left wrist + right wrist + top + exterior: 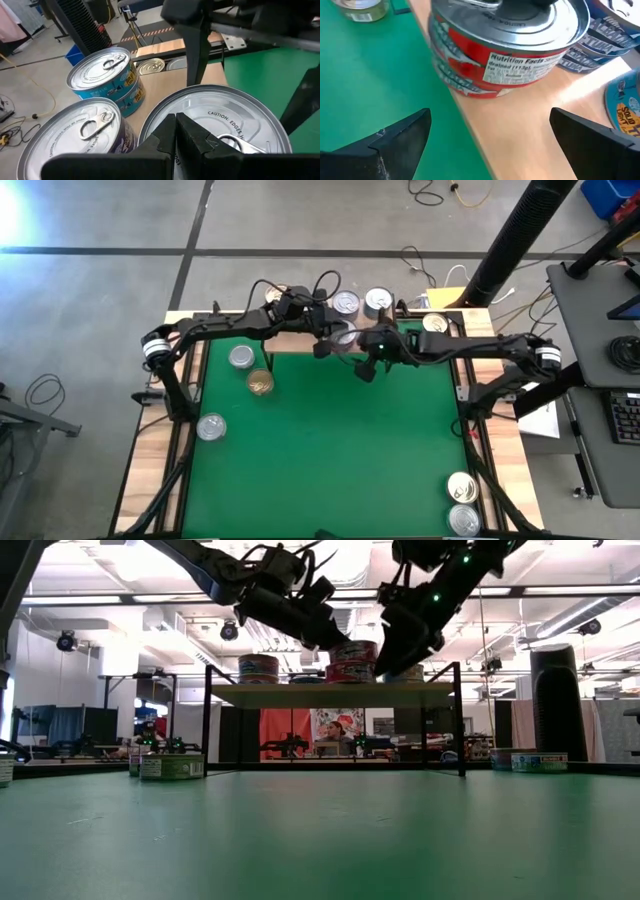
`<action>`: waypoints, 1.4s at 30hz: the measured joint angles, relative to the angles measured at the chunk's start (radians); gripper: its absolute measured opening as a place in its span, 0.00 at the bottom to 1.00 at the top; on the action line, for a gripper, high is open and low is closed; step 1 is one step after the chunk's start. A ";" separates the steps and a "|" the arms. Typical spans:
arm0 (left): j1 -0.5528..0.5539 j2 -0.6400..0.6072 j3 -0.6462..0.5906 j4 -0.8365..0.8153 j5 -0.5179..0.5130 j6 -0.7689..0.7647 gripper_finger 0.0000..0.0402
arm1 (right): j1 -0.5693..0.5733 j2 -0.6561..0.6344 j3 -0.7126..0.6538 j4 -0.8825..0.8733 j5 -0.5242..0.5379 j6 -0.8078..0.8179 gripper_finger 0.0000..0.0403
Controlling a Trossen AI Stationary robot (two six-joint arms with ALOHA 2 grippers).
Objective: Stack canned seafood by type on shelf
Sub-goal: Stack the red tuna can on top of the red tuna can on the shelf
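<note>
Your left hand (175, 131) sits pinched tight on top of the red-labelled stack of tins (505, 52) at the shelf's (330, 695) middle, holding nothing. Your right hand (490, 135) hangs wide apart just at the near edge, facing that stack. Blue-sided tins (102, 80) stand stacked farther along; loose tins (241, 357) lie on the green worktop (330, 450).
</note>
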 joint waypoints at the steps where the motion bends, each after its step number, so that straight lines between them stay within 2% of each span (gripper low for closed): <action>1: 0.000 -0.009 -0.001 -0.006 0.000 0.000 0.00 | 0.004 -0.007 0.000 -0.007 0.000 0.004 0.99; 10: -0.002 -0.147 -0.004 -0.137 -0.001 0.018 0.00 | 0.024 -0.032 -0.002 -0.036 0.001 0.041 0.99; 18: -0.029 -0.273 -0.052 -0.358 0.000 0.033 0.00 | 0.046 -0.038 -0.009 -0.058 0.001 0.076 0.99; 24: -0.088 -0.379 -0.224 -0.229 0.001 -0.015 0.00 | 0.092 -0.046 -0.011 -0.071 0.041 0.085 0.99; 29: -0.090 -0.414 -0.423 0.041 -0.004 -0.126 0.00 | 0.121 -0.036 -0.015 -0.072 0.043 0.142 0.99; 32: -0.089 -0.404 -0.504 0.135 -0.013 -0.142 0.00 | 0.132 -0.027 -0.015 -0.078 0.042 0.180 0.99; 39: -0.088 -0.334 -0.499 0.130 -0.040 -0.148 0.00 | 0.141 -0.028 -0.019 -0.036 0.050 0.188 0.99; 42: -0.085 -0.288 -0.451 0.106 -0.058 -0.145 0.00 | 0.141 -0.017 -0.041 0.080 0.138 0.180 0.99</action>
